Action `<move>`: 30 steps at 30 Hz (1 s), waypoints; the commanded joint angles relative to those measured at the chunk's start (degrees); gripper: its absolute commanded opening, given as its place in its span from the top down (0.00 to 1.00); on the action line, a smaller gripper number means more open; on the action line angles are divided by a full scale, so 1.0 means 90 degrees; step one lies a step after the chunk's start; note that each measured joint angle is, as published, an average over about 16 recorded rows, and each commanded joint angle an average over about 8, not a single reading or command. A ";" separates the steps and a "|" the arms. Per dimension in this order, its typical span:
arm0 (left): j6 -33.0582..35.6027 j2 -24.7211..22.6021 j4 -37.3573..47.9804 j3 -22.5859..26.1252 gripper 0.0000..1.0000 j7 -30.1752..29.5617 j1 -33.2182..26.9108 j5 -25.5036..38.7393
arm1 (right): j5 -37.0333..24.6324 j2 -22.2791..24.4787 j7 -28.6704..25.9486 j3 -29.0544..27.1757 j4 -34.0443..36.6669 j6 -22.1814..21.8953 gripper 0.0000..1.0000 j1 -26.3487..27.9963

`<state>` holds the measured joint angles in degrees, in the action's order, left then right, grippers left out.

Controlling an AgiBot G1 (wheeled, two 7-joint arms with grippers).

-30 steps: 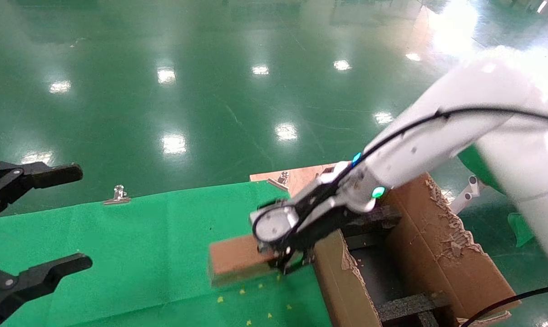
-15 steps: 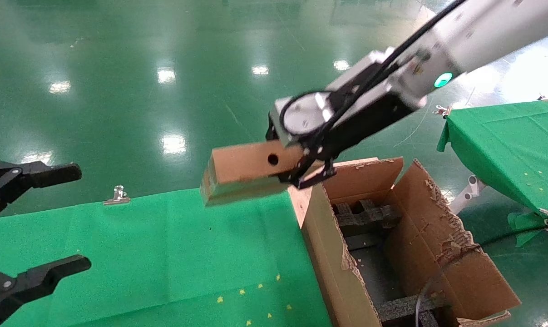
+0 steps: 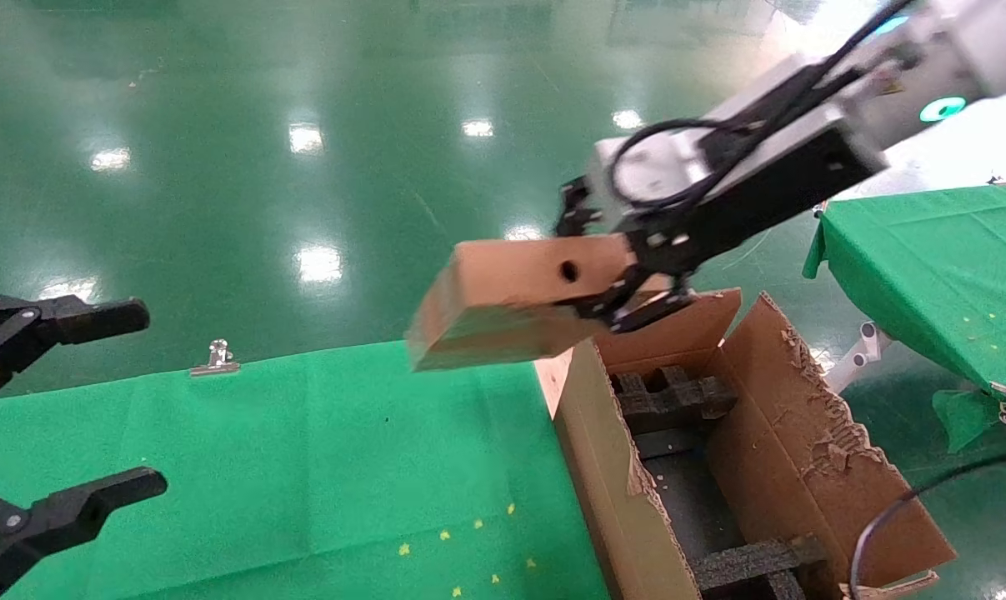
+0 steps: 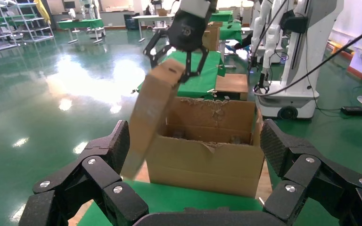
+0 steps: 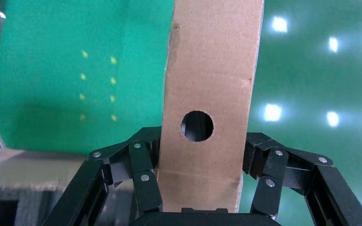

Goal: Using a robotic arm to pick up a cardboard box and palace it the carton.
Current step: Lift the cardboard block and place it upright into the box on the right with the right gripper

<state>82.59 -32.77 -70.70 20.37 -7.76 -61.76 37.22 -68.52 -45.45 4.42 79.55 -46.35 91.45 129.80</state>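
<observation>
Our right gripper [image 3: 628,296] clamps the cardboard box [image 3: 511,300] aloft, long axis tilting down-left from the carton [image 3: 803,450]; our left gripper [image 3: 94,400] gapes.

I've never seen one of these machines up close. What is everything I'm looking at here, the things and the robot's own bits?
cardboard box: one, brown, with a round hole, held in the air above the near table's far edge, next to the carton.
carton: one, brown, large, open with ragged flaps, standing right of the near table.
foam inserts: several, black, inside the carton.
tables: two, green-covered, one near, one at far right.
metal clips: several, silver, on the edges of both tables.
floor: glossy green, all around.
right gripper: one, black, on the white robotic arm, clamped on the box's end.
left gripper: one, black, open, idle at the left edge.
</observation>
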 commanded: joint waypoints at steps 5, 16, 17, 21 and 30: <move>0.0000 0.0000 0.0000 0.0000 0.00 0.0000 0.0000 0.0000 | 0.0079 0.0521 0.0188 0.0637 0.0396 -0.0004 1.00 0.0450; 0.0000 0.0000 0.0000 0.0000 0.00 0.0000 0.0000 0.0000 | -0.0365 0.1339 0.0508 0.1761 0.1210 -0.0043 1.00 0.1060; 0.0000 0.0000 0.0000 0.0000 0.00 0.0000 0.0000 0.0000 | -0.0384 0.1400 0.0535 0.1839 0.1294 -0.0047 1.00 0.1070; 0.0000 0.0000 0.0000 0.0000 0.00 0.0000 0.0000 0.0000 | -0.0426 0.1587 0.0618 0.2109 0.1584 -0.0074 1.00 0.1056; -0.0002 0.0001 0.0002 0.0000 0.00 0.0000 0.0001 -0.0002 | -0.0484 0.1716 0.0655 0.2366 0.1860 -0.0163 1.00 0.1082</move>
<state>82.58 -32.76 -70.69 20.37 -7.75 -61.75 37.21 -72.61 -30.13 9.93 100.62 -29.77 90.04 139.27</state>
